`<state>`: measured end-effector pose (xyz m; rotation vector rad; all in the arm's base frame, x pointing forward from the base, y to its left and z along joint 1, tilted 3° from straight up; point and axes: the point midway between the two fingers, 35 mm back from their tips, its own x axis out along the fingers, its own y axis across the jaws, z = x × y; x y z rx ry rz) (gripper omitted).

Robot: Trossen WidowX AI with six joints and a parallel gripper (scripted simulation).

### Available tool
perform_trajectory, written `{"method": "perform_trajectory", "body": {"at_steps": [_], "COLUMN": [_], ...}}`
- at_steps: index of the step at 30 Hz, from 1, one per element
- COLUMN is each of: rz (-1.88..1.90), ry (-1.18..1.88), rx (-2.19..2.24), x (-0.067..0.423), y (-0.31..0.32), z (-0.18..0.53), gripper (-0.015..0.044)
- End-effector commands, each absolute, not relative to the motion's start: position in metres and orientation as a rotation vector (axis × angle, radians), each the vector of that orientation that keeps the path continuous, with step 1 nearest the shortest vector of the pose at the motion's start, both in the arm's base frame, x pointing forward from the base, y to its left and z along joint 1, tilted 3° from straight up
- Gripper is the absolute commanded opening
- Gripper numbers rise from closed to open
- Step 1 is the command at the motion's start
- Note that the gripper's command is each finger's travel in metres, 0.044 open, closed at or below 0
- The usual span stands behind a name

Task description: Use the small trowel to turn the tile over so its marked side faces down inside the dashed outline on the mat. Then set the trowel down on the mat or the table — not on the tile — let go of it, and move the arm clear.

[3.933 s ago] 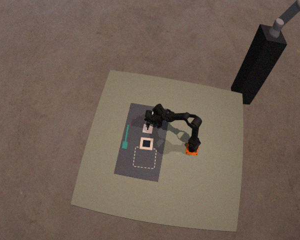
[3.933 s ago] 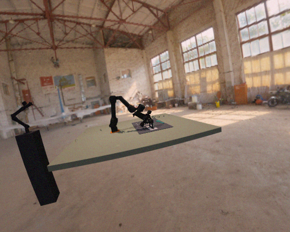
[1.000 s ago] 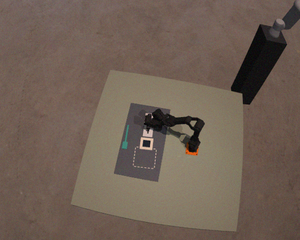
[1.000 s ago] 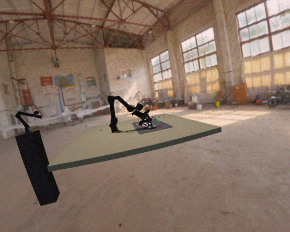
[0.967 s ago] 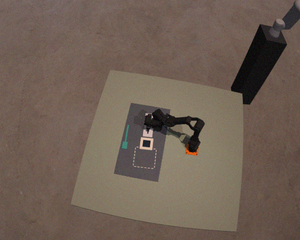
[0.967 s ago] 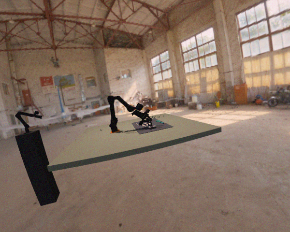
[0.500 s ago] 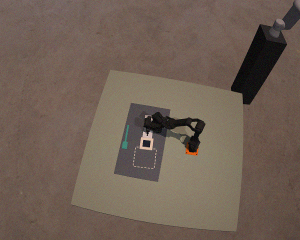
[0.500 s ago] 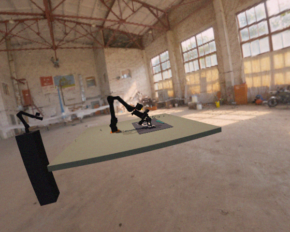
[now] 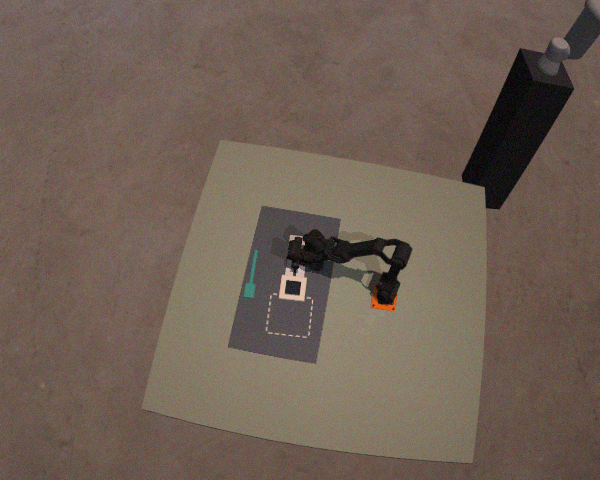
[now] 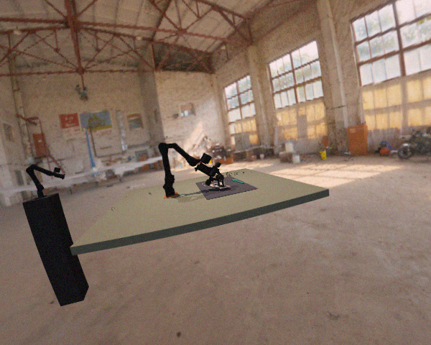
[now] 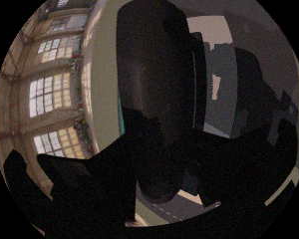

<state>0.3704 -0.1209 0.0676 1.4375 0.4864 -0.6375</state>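
One black gripper point(image 9: 296, 260), jaws clenched on one pale flat-bladed trowel point(image 9: 293, 270). One white square tile with dark centre point(image 9: 292, 288) lies mark-up on grey mat point(image 9: 248, 330), touching one dashed outline point(image 9: 289, 315). One teal long-handled tool point(image 9: 251, 273) lies apart.

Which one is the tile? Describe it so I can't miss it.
On the pale green table lies a dark grey rectangular mat. The tile is the cream square beside the dashed outline; only it has a dark blue centre.
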Motion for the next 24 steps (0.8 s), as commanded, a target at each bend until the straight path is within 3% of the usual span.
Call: {"method": "perform_trajectory", "body": {"at_steps": [1,24], "rz": [-0.619,-0.605], "ry": [0.504,0.523], "rx": [1.477,1.539], "x": [0.371,0.375], "y": [-0.119,-0.082], "z": [0.071,0.121], "gripper": [0.0,0.0]}}
